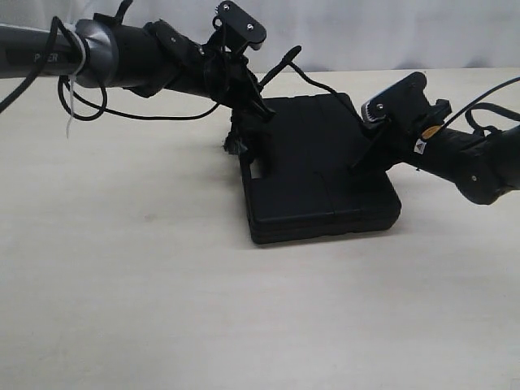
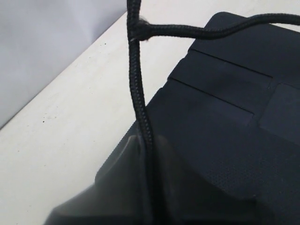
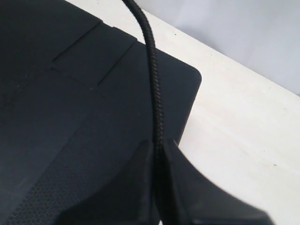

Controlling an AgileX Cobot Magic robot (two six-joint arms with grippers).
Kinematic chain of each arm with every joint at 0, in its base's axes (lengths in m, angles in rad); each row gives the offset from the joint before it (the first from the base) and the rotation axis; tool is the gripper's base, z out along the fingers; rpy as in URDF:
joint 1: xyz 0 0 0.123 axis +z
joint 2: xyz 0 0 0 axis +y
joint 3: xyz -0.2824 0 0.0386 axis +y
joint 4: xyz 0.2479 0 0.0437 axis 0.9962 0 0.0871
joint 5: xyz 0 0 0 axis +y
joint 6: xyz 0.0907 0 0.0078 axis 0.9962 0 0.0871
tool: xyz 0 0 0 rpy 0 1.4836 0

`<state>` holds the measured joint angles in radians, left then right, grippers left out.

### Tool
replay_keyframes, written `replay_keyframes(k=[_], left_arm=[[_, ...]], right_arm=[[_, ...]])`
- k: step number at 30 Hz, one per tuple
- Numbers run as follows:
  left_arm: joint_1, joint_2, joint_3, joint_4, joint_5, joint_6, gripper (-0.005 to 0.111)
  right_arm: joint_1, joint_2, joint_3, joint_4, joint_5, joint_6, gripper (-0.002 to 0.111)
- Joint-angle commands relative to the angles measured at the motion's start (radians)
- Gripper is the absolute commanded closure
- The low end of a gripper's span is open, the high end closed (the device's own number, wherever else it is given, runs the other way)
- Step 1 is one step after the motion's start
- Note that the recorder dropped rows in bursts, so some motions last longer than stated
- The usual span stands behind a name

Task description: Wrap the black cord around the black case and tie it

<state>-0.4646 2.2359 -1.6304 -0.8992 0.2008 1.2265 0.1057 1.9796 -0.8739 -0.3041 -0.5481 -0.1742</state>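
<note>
Pale beige matte tabletop (image 1: 122, 284) fills the ext. view. On it lies the black case (image 1: 317, 171), flat, rectangular, textured plastic w/ shallow raised panels, lying flat just off frame centre toward 2 o'clock; handle cut-out (image 1: 256, 172) on its 9 o'clock edge. L arm (image 1: 122, 49), dark grey tube w/ white zip-tie, comes in from 10 o'clock; R arm (image 1: 479, 158), black, from 3 o'clock. L gripper (image 1: 258, 107) hangs over the case's 10–11 o'clock corner; wrist view shows its fingers (image 2: 122, 159) pressed tight together on the cord, no gap visible. R gripper (image 1: 361, 162) is at the case's 2–3 o'clock side, tips low over the lid; its fingers (image 3: 183, 164) likewise pinched hard on the cord. Black cord (image 1: 313, 81) (image 2: 136, 84) (image 3: 152, 70), thin braided rope, arcs in the air above the case's 12 o'clock edge from one gripper across to the other, running slack out of each pair of fingers. Small knot (image 2: 139, 29) sits on the cord near the L gripper, where the strand bends off over the lid. Frayed dark tuft (image 1: 233, 146) dangles below the L gripper, at the case's 9 o'clock edge.
</note>
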Motion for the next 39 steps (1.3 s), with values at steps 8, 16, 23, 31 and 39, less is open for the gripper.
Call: replay_keyframes(k=[8,16,23,31,39], left_arm=[[-0.001,-0.012,0.001,-0.002,0.017,0.003,0.107],[-0.001,-0.012,0.001,-0.002,0.007,0.003,0.107],[-0.001,-0.012,0.001,-0.002,0.022,0.015,0.107],[-0.025,-0.012,0.001,-0.002,0.038,0.117,0.107],[-0.094,-0.012,0.001,-0.002,0.039,0.211,0.107]], right_arm=[[-0.001,-0.009,0.002,0.105,-0.009,-0.072,0.104],[0.001,-0.009,0.002,0.143,0.006,-0.116,0.104],[0.001,-0.009,0.002,0.131,-0.014,-0.078,0.104],[0.001,-0.009,0.002,0.062,-0.034,-0.007,0.104],[0.001,-0.009,0.002,0.015,-0.054,0.035,0.104]])
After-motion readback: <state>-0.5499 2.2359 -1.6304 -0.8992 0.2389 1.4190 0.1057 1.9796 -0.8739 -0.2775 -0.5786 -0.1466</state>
